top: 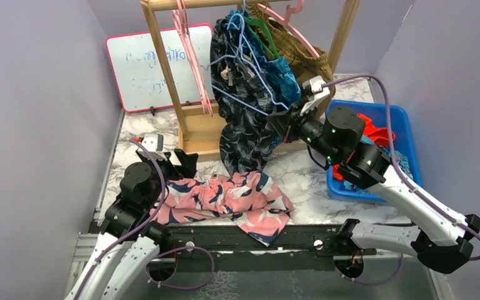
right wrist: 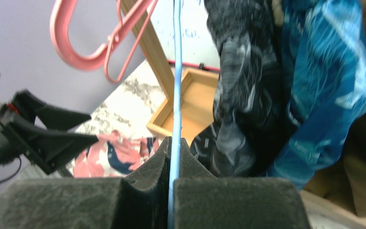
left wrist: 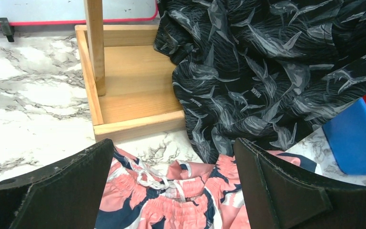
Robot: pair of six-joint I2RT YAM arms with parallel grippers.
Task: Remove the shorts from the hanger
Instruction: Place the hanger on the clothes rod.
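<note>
The right gripper (top: 282, 120) is clamped shut on the thin wire of a blue hanger (right wrist: 177, 71), which runs straight up from between its pads (the wrist view shows the wire pinched in the seam). The hanger hangs on the wooden rack (top: 161, 69) at the far middle of the marble table (top: 306, 181). The black shark-print shorts (left wrist: 267, 71) drape from the rack down to its base, with the teal-blue shorts (right wrist: 324, 95) bunched just beside them; which hanger bears which I cannot tell. The left gripper (left wrist: 174, 148) holds nothing, its jaws wide, well above the table by the pink-and-navy shorts (top: 225, 197), which lie spread along the table's near edge. Pink hangers (top: 190, 56) dangle bare on the rack's left side. A blue bin (top: 406, 125) with bright clothes sits at the right edge.
</note>
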